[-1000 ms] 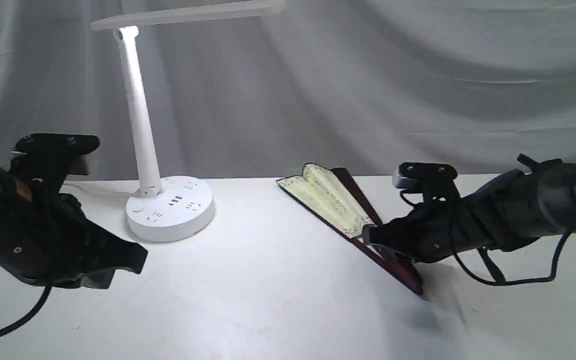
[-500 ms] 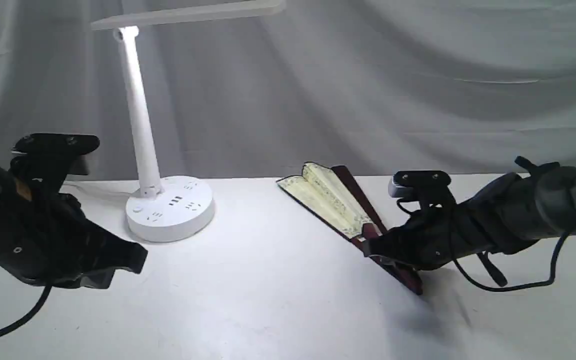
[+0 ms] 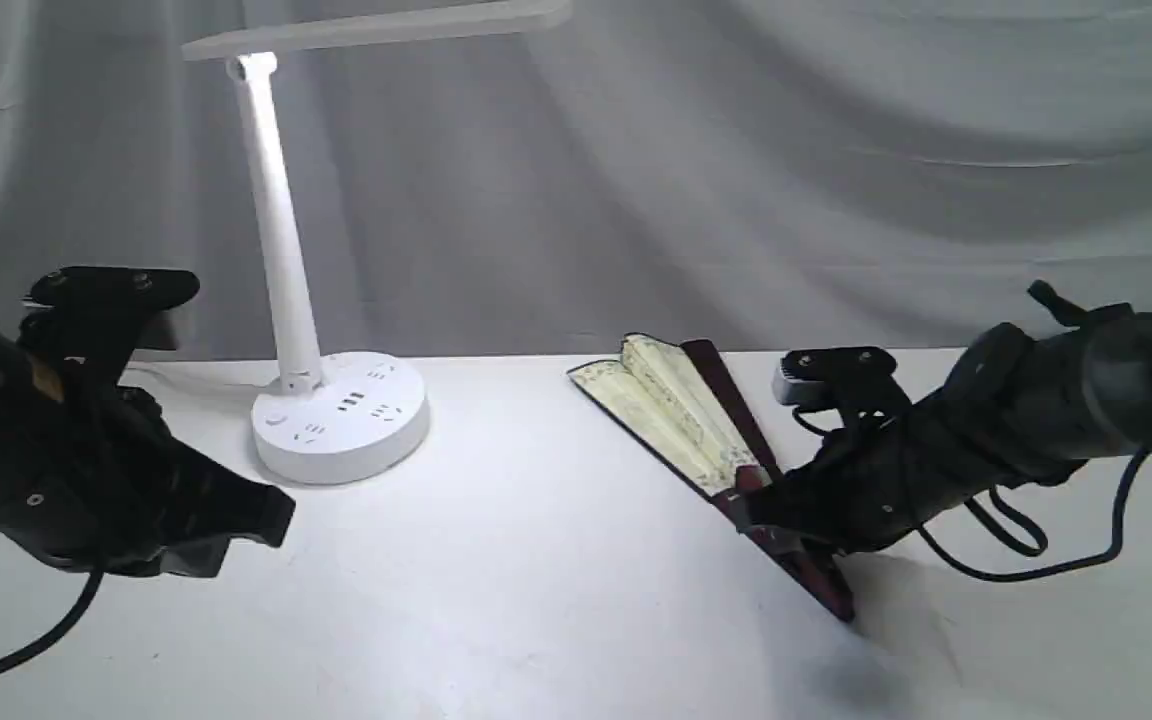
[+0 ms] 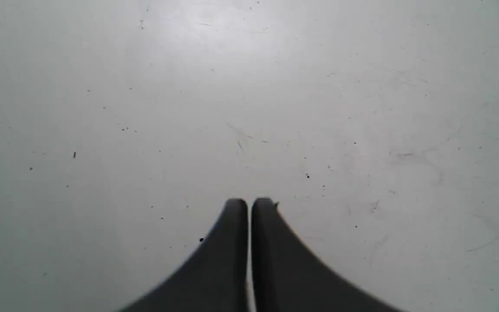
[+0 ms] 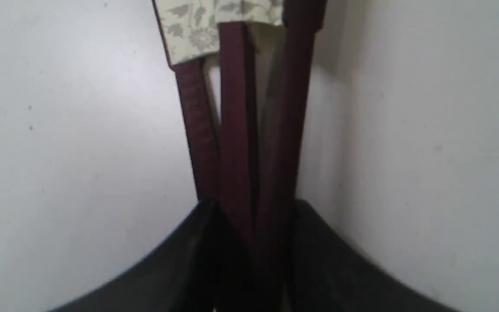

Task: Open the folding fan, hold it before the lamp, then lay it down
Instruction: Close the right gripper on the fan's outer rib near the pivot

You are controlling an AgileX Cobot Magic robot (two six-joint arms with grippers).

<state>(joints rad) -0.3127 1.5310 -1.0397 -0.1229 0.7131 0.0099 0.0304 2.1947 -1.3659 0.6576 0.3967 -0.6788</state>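
Observation:
The folding fan [image 3: 681, 420] lies mostly folded on the white table, right of centre, its cream leaf slightly parted and its dark maroon ribs [image 5: 236, 130] running toward the near right. My right gripper [image 3: 751, 510] is shut on those ribs near their lower part; in the right wrist view the ribs pass between its two dark fingers [image 5: 189, 255]. The white lamp [image 3: 281, 250] stands at the back left on its round base, lit. My left gripper [image 3: 271, 520] hovers at the left, fingers [image 4: 232, 242] pressed together over bare table, holding nothing.
A grey draped cloth [image 3: 736, 170] closes off the back. A black cable [image 3: 1026, 550] loops from the right arm onto the table [image 3: 496, 600]. The lamp's white cord [image 3: 186, 378] trails behind its base.
The right gripper has pulled the fan's rib end slightly nearer and rightward; the fan's leaf end shifted a little to the right. The left arm has stayed still.

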